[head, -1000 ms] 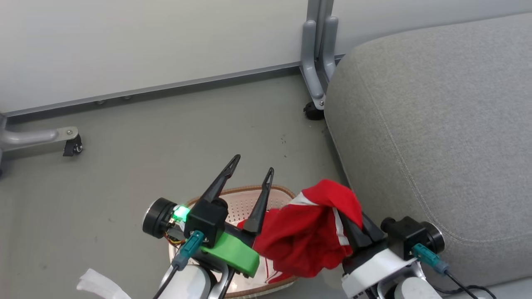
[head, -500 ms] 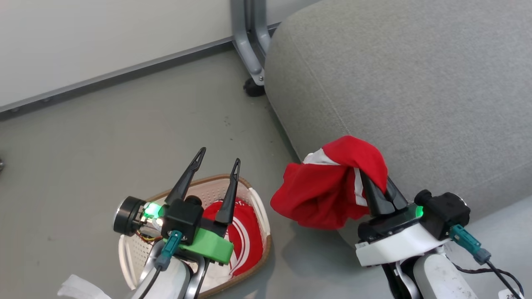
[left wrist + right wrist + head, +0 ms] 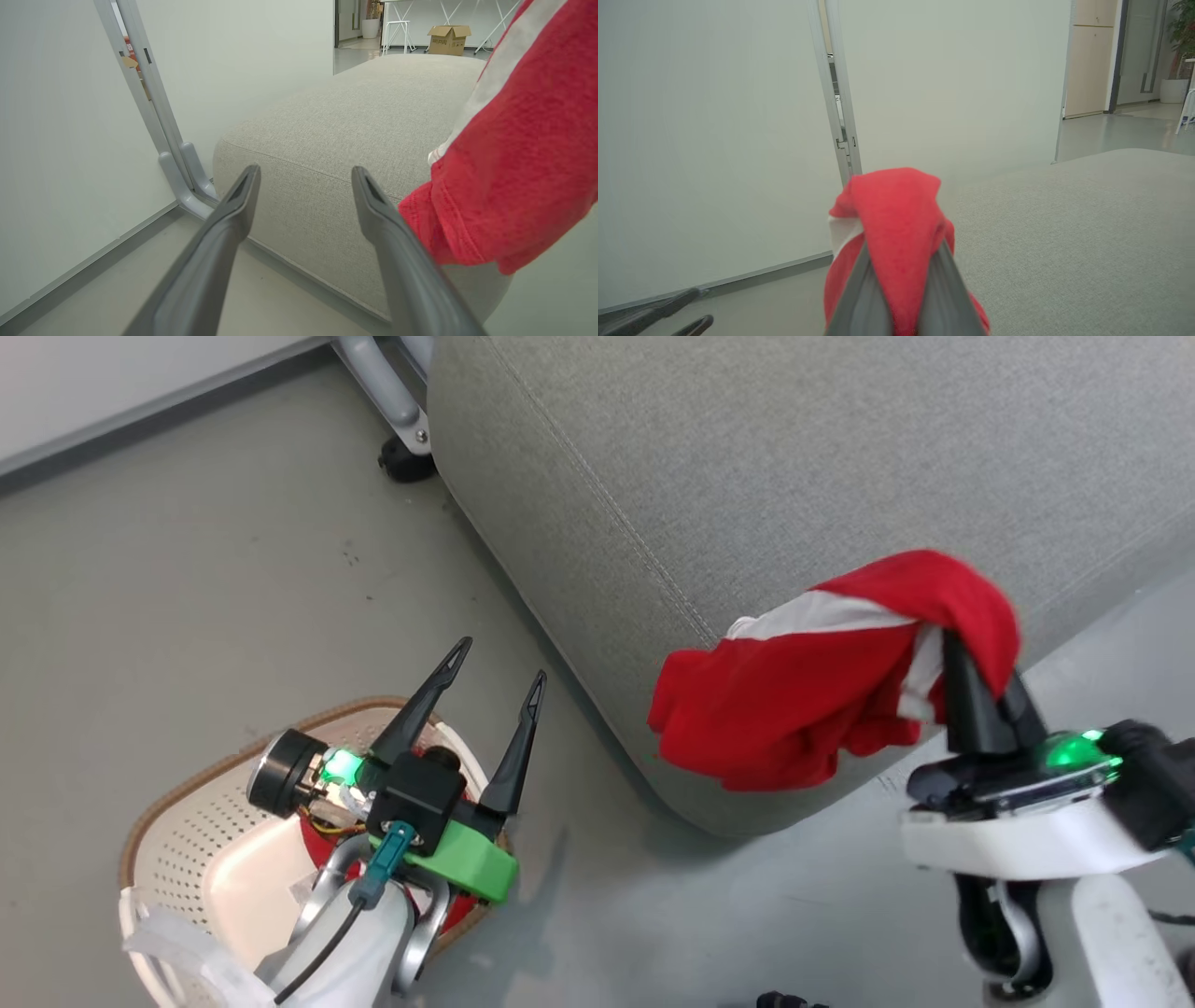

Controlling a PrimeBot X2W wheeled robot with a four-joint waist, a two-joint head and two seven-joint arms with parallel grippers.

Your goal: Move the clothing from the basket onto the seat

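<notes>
The right gripper (image 3: 963, 658) is clamped on a red garment (image 3: 803, 709), its two fingers pressed together with the cloth pinched between them and draped over their tips. In the right wrist view the garment (image 3: 896, 210) is folded over the right gripper (image 3: 901, 263), a white stripe showing on the left side. From the tips, the bulk of the cloth hangs down and out to the gripper's left. The seat (image 3: 794, 476) lies ahead of and beneath the held cloth, whose low end hangs past the seat's rounded front edge; whether cloth and seat touch cannot be told.

The left gripper (image 3: 501, 659) is held with its fingers spread apart and nothing between them. The basket (image 3: 177, 845) is seen below and behind it, on the floor (image 3: 187, 569). A second garment (image 3: 316, 835) is glimpsed as red patches in the basket, mostly hidden under the left wrist. In the left wrist view the seat (image 3: 336, 121) lies straight ahead of the left gripper (image 3: 303, 175), and the garment (image 3: 514, 177) hangs just to the right of its right finger; contact there cannot be judged. A grey frame leg (image 3: 177, 172) stands ahead to the gripper's left, against a pale wall (image 3: 70, 140).
</notes>
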